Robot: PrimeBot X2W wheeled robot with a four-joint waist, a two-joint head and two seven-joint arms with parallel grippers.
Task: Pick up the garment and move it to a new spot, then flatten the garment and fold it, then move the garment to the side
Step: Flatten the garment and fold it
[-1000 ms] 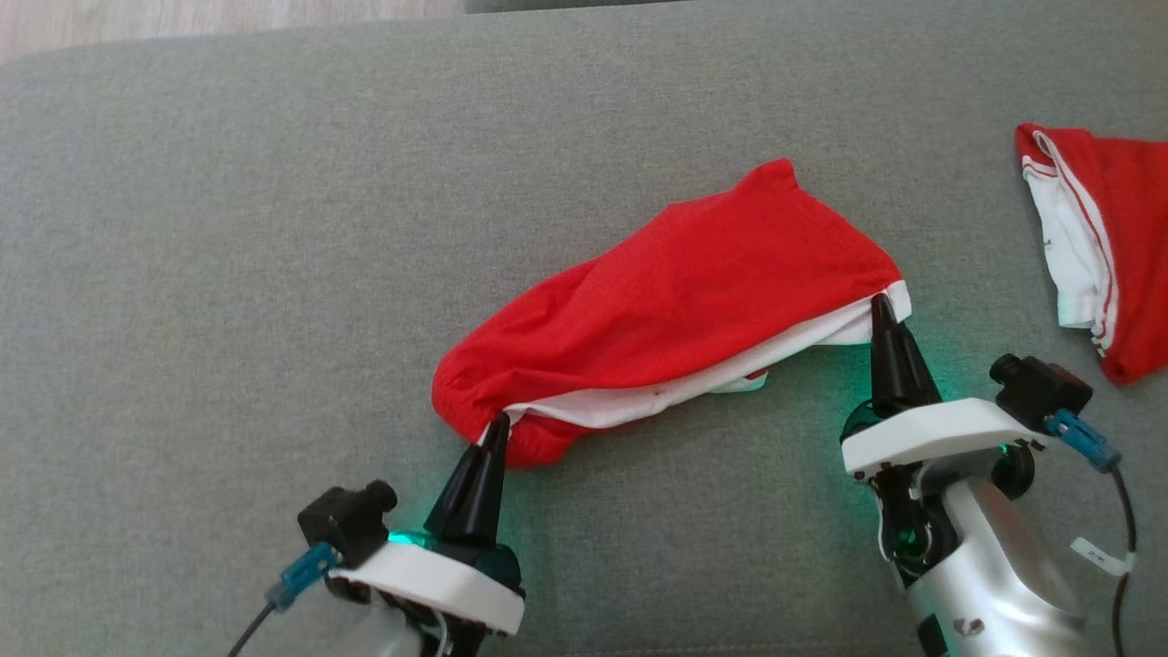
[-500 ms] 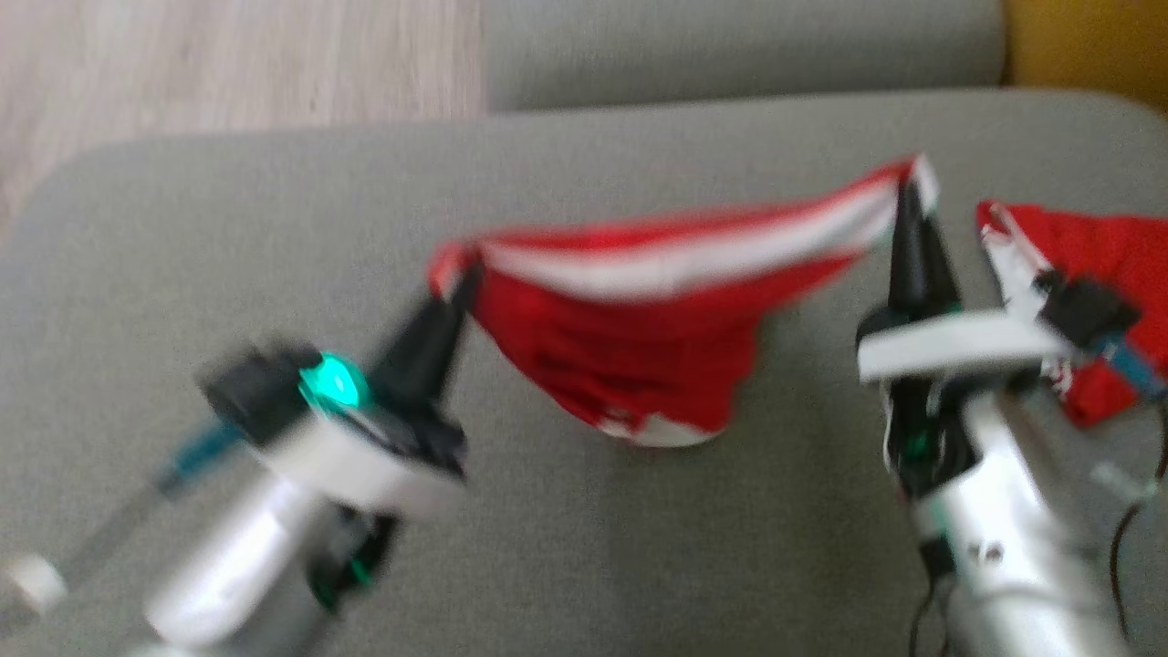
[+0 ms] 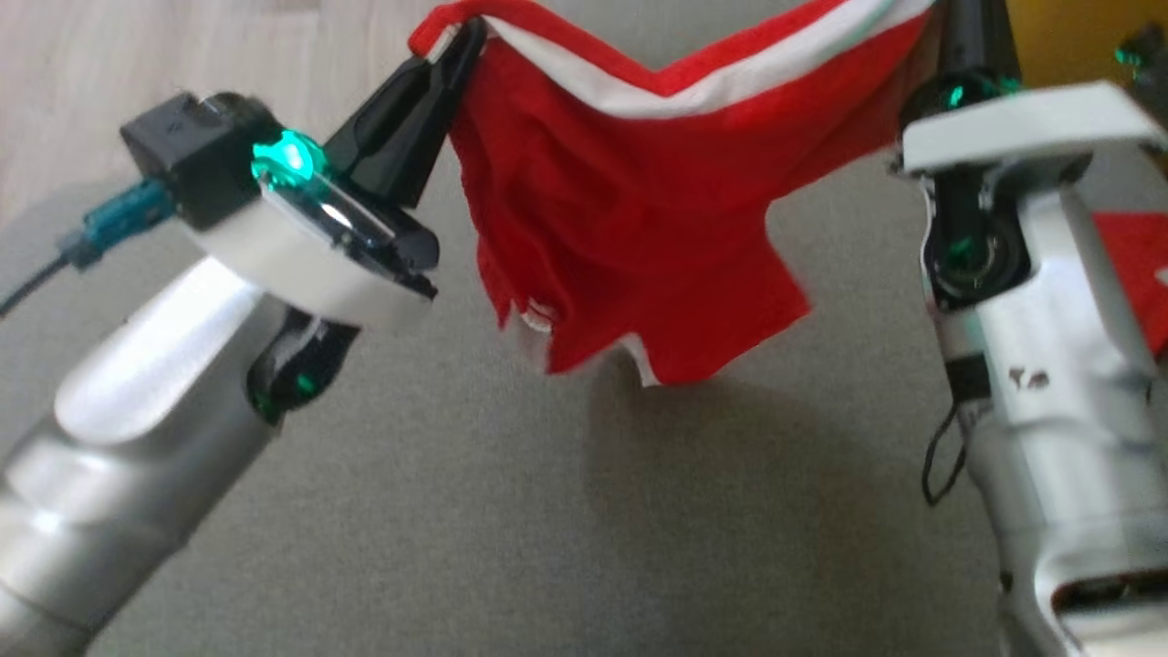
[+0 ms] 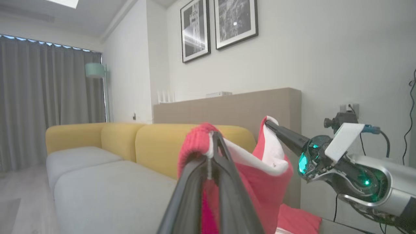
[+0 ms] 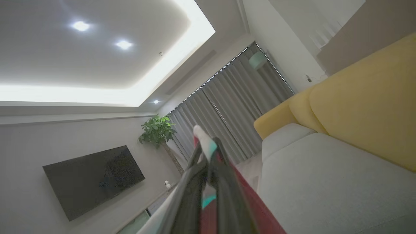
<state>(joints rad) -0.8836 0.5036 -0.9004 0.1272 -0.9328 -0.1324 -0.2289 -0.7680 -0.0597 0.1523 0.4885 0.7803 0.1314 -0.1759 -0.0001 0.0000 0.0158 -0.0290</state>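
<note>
A red garment (image 3: pixel 639 201) with a white band along its top edge hangs in the air above the grey sofa seat (image 3: pixel 511 511), stretched between both grippers. My left gripper (image 3: pixel 461 36) is shut on its left top corner, which in the left wrist view shows as red cloth (image 4: pixel 198 143) pinched at the fingertips. My right gripper (image 3: pixel 949 18) is shut on the right top corner, its fingertips running off the head view's top edge. In the right wrist view the white and red cloth (image 5: pixel 203 141) sits between the fingers. The right gripper (image 4: pixel 268 123) also appears in the left wrist view.
A second red garment (image 3: pixel 1136 265) lies on the seat at the right, mostly behind my right arm (image 3: pixel 1049 365). The sofa has a yellow backrest (image 4: pixel 156 139). Pale wood floor (image 3: pixel 137 55) lies beyond the seat's far left edge.
Both grippers have lifted the garment off the seat; it now hangs spread between them. The head camera has also shifted.
</note>
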